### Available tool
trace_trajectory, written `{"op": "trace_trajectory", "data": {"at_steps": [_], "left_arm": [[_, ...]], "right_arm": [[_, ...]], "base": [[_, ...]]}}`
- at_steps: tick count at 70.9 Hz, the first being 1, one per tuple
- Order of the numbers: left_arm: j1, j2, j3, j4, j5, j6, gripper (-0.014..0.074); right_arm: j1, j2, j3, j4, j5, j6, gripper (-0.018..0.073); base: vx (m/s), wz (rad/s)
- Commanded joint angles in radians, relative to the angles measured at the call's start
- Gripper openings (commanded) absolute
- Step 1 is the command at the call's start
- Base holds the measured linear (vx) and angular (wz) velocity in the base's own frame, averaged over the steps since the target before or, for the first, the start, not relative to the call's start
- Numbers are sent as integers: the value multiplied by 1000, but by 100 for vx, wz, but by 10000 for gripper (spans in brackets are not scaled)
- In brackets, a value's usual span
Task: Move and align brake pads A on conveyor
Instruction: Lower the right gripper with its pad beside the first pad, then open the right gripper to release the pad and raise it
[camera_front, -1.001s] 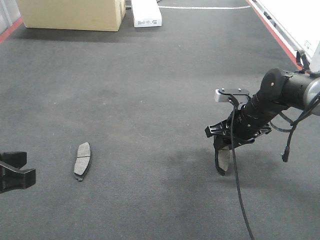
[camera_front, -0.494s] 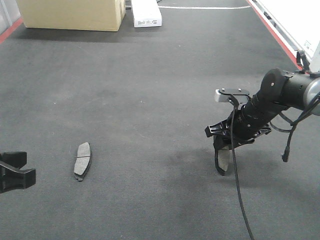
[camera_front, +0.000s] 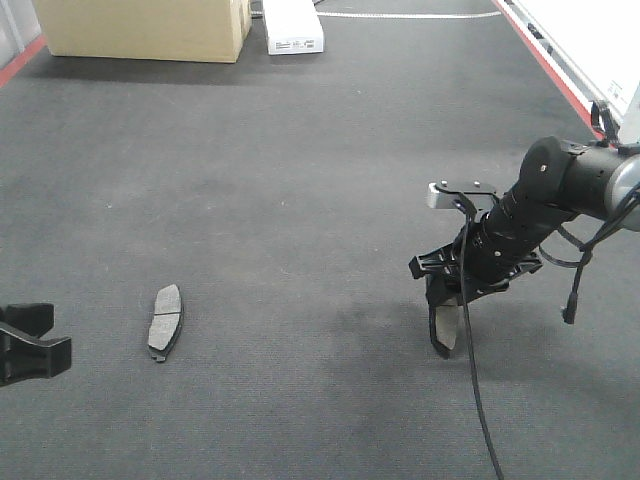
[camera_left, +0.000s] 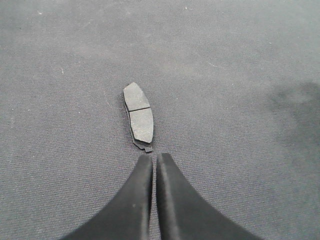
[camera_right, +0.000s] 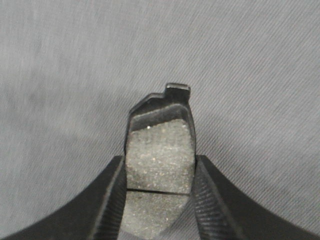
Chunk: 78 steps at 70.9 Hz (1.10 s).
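Observation:
One brake pad (camera_front: 165, 322) lies flat, friction face up, on the dark conveyor (camera_front: 300, 180) at the left; the left wrist view shows this brake pad (camera_left: 138, 117) just ahead of my fingertips. My left gripper (camera_front: 25, 345) (camera_left: 153, 158) is shut and empty, a short way left of the pad. My right gripper (camera_front: 441, 340) (camera_right: 160, 162) is shut on a second brake pad (camera_front: 447, 322) (camera_right: 159, 150), held on end by its long edges and pointing down. Its lower end is close to the belt; I cannot tell whether it touches.
A cardboard box (camera_front: 145, 28) and a white box (camera_front: 293, 28) stand at the belt's far end. Red edge strips (camera_front: 545, 60) run along the sides, with a white surface (camera_front: 590, 40) beyond the right one. A black cable (camera_front: 470, 390) hangs from the right arm.
The right gripper with its pad has shifted slightly down and to the left. The left gripper and the lying pad have not moved.

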Motion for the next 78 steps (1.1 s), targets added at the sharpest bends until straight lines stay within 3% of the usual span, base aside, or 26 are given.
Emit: {"op": "trace_trajectory", "data": {"at_steps": [1, 28, 41, 64, 73, 78], "left_arm": [[-6, -12, -28, 7, -62, 0, -6], [-6, -12, -28, 7, -62, 0, -6], [-6, -12, -28, 7, -62, 0, -6], [-6, -12, -28, 7, -62, 0, -6], [-6, -12, -28, 7, -62, 0, -6], [-6, -12, -28, 7, -62, 0, -6]], "right_arm": [[0, -47, -28, 14, 2, -10, 183], [0, -47, -28, 10, 1, -10, 335], [0, -47, -28, 10, -4, -10, 363], [0, -60, -28, 15, -12, 4, 346], [0, -109, -27, 14, -29, -8, 281], [0, -156, -18, 11, -41, -10, 191]], "base": [[0, 0], [0, 0], [0, 0], [0, 0], [0, 0], [0, 0]]}}
